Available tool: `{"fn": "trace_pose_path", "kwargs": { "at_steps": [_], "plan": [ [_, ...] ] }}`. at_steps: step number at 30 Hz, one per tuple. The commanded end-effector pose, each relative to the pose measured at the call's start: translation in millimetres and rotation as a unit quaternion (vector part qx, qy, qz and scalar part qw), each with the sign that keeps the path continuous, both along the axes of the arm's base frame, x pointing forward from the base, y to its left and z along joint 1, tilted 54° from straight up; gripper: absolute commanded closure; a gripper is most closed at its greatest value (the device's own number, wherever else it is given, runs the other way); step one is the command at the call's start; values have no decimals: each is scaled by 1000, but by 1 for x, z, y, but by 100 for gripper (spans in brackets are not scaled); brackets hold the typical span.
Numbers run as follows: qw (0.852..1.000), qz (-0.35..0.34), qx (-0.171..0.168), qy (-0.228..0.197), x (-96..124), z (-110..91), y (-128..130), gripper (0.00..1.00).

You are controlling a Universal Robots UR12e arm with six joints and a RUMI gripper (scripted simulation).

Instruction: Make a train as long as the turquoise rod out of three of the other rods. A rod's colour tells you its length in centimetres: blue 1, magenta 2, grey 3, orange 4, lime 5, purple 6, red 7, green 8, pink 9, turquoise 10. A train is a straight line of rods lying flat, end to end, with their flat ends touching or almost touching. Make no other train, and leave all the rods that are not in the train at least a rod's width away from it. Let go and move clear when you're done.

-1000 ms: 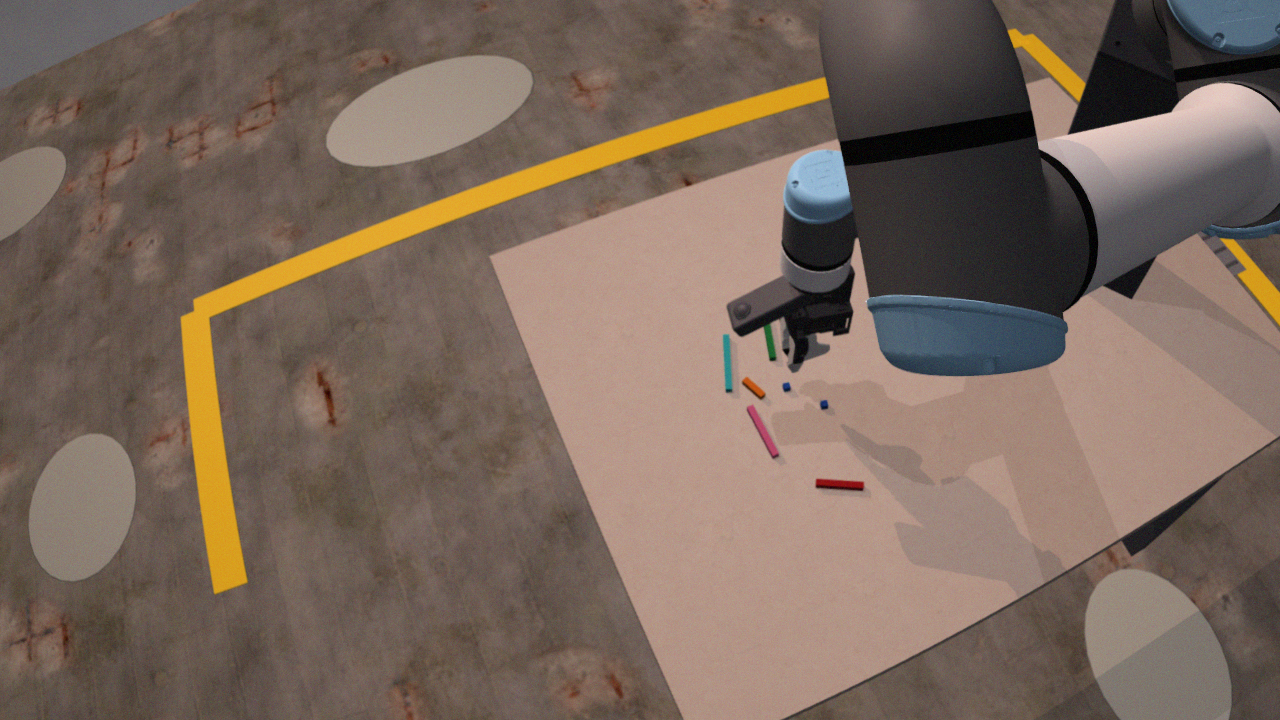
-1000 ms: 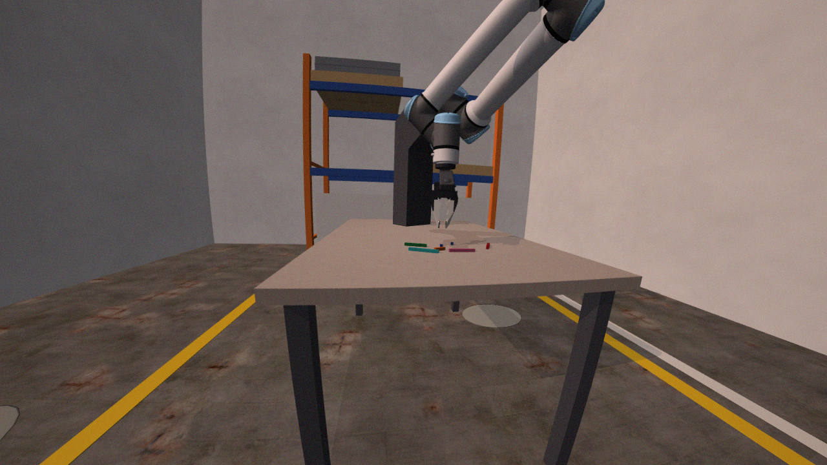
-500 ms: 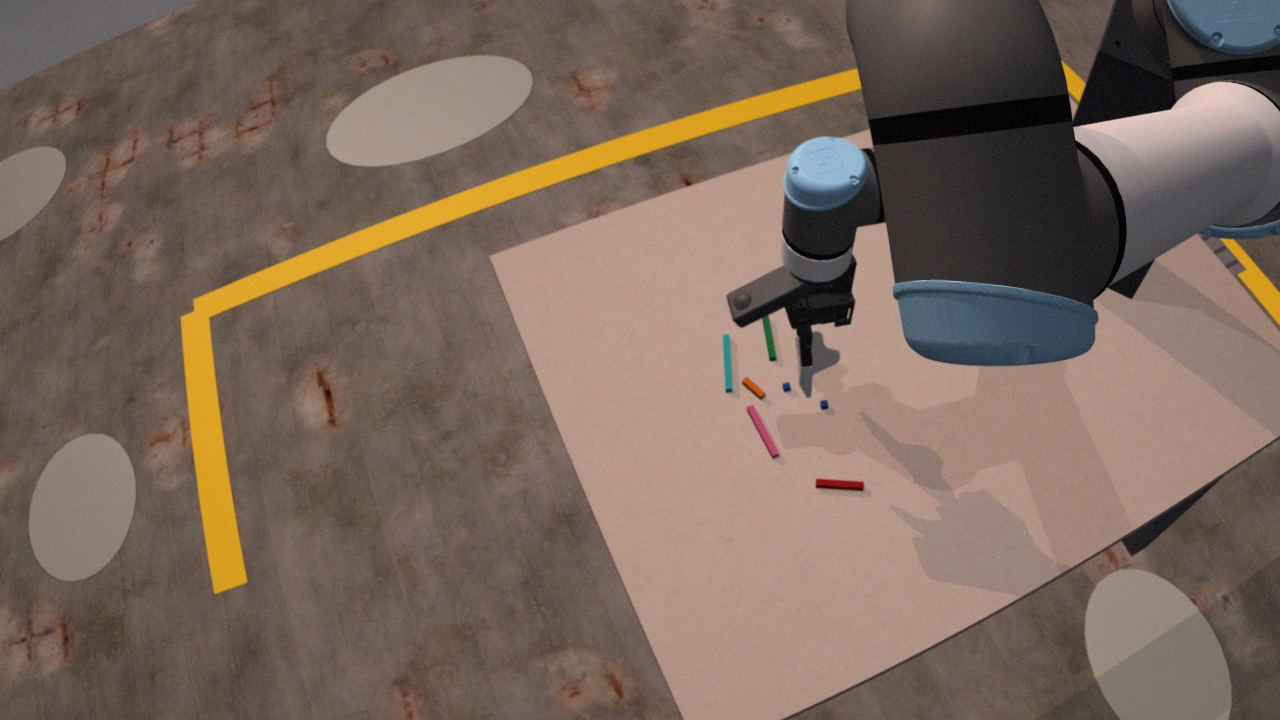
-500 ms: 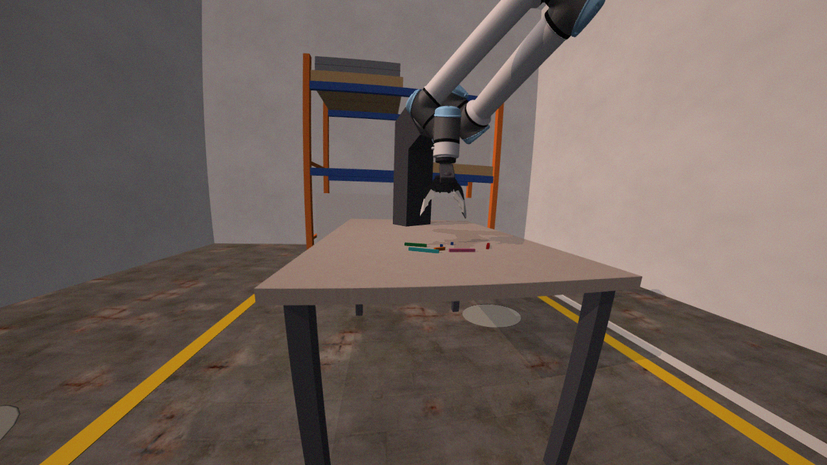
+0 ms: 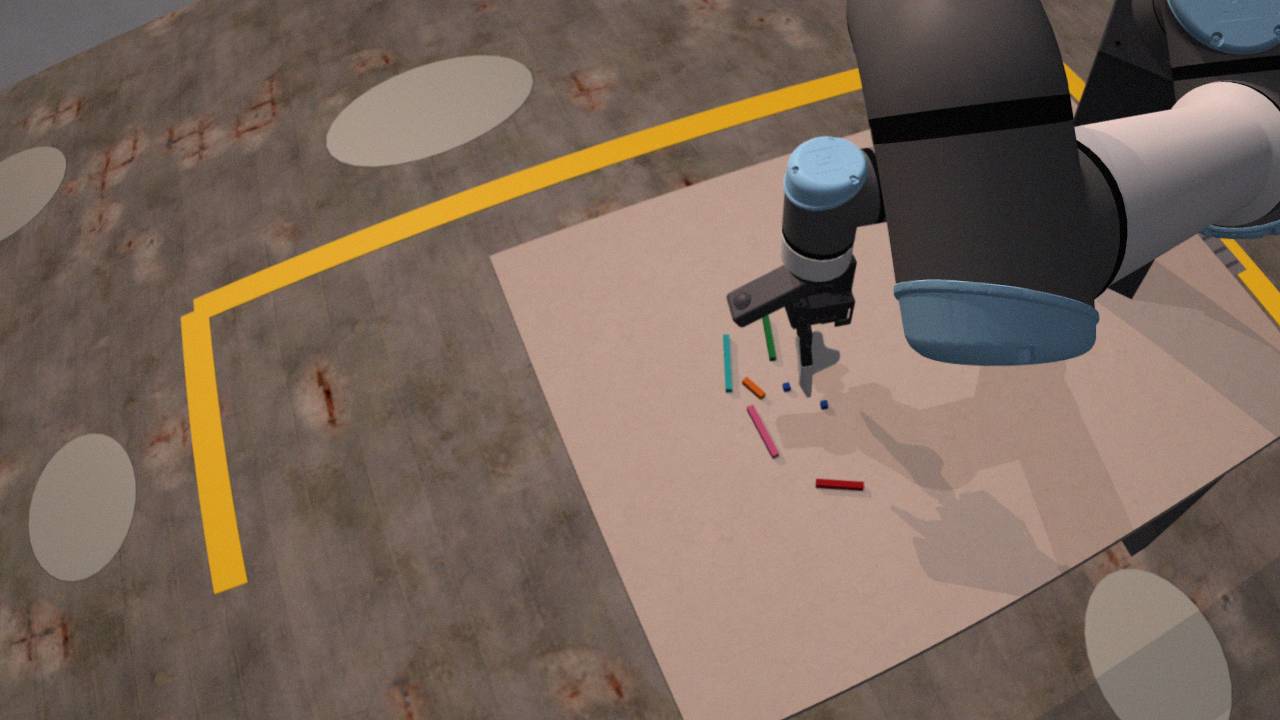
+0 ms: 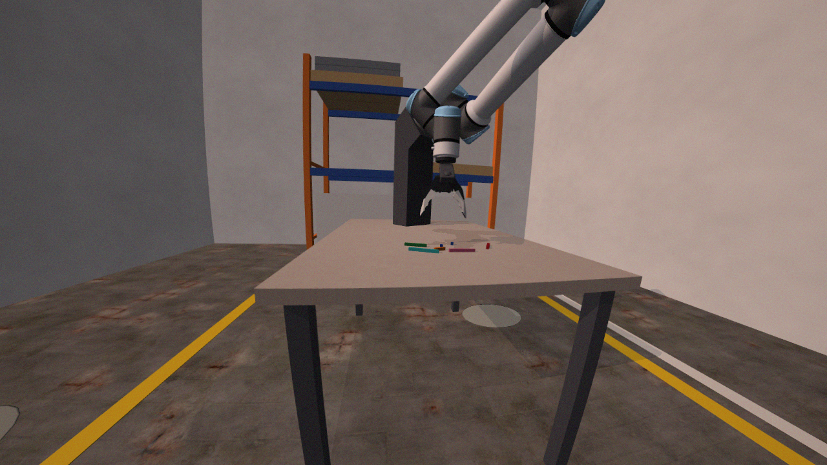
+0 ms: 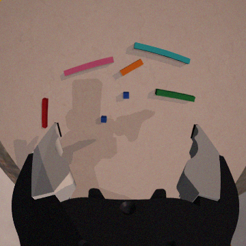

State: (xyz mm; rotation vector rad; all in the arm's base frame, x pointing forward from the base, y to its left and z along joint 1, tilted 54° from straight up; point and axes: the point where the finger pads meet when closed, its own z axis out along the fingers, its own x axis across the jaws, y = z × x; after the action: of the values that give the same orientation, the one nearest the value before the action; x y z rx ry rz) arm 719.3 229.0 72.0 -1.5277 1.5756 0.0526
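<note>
My gripper (image 5: 810, 344) (image 6: 443, 206) (image 7: 126, 124) is wide open and empty, raised above the table (image 5: 680, 555) (image 6: 369, 271). The turquoise rod (image 5: 727, 362) (image 6: 423, 249) (image 7: 161, 52) lies flat. The green rod (image 5: 768, 338) (image 6: 415, 244) (image 7: 175, 95) lies beside it, apart. The orange rod (image 5: 753, 387) (image 7: 131, 67) lies near the turquoise rod's end. One blue cube (image 5: 786, 386) (image 7: 126, 95) sits next to the orange rod, a second blue cube (image 5: 823, 404) (image 7: 104, 119) farther off. The pink rod (image 5: 762, 430) (image 6: 461, 249) (image 7: 88, 65) and the red rod (image 5: 839, 484) (image 6: 488, 245) (image 7: 44, 112) lie apart. No rods touch end to end.
The arm's large elbow (image 5: 975, 179) hangs over the table's right side. The dark robot pedestal (image 6: 410, 173) stands at the table's back, with an orange and blue shelf rack (image 6: 358, 92) behind it. Yellow floor lines (image 5: 501, 188) run round the table.
</note>
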Motion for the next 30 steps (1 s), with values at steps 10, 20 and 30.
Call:
{"fn": "trace_pose_path", "kwargs": {
  "at_steps": [10,20,30],
  "plan": [
    [1000,-16,15,16,-1,0,1,0],
    [995,-60,57,61,-2,-1,6,0],
    [972,-136,129,138,-6,-3,14,0]
  ]
}}
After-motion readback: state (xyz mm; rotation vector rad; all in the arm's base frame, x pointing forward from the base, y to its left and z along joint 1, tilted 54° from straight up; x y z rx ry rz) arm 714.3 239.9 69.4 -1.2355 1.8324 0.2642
